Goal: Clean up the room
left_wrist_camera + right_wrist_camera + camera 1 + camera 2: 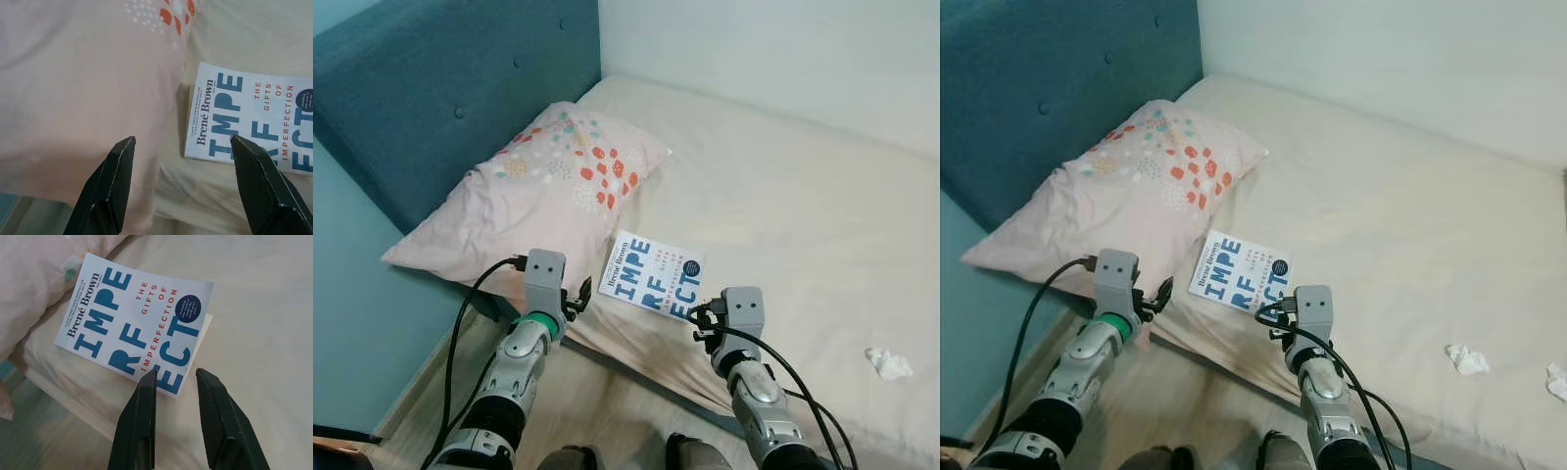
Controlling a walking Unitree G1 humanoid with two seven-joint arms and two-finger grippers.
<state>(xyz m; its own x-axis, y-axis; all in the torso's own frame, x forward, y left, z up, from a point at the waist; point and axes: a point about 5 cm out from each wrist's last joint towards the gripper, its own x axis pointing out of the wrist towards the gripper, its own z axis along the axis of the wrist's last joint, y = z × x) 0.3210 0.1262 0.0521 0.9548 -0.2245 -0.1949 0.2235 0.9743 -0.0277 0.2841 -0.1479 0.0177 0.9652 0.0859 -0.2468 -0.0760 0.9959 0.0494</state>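
Cream-sheeted bed (783, 196) against a white wall, teal padded headboard (421, 98) at far left. White paperback book with blue block letters (654, 274) lies flat near the bed's near edge, its left edge just beside the pale pink pillow with orange and teal dots (533, 191). Right pincer (176, 377) hangs just above the book's near-right corner, black fingers (142, 426) a narrow gap apart, gripping nothing; cannot tell if a tip touches the cover. Left pincer (183, 142) hovers at the pillow's near corner, left of the book, fingers spread wide, empty; one finger over the pillow, the other over the book's spine side. Crumpled white tissue (889, 363) sits on the sheet at near right, well apart from the book; second white scrap (1557, 382) further right. Light wood floor (597, 411) beneath the arms.
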